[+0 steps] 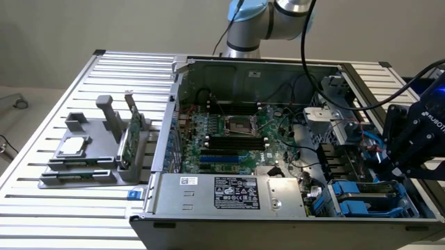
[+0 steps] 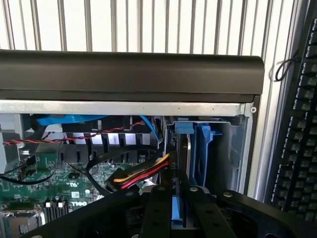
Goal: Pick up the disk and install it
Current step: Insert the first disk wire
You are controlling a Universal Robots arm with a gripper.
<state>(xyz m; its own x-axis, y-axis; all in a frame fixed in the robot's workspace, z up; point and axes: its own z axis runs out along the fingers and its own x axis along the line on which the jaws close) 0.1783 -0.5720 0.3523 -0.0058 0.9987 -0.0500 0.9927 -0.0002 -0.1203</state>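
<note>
Support: slatted metal table | on it — open computer case, grey holder, keyboard

I work over a desk of ribbed silver aluminium slats with dark grooves between them and small black caps at its far corners. Behind it rises a plain, bare wall of pale grey-beige. Past the desk's edge on the exterior view's left lies a light beige floor, where a small dark caster wheel stands near the foot of the wall. The light is soft and even, and shadows are faint.
</note>
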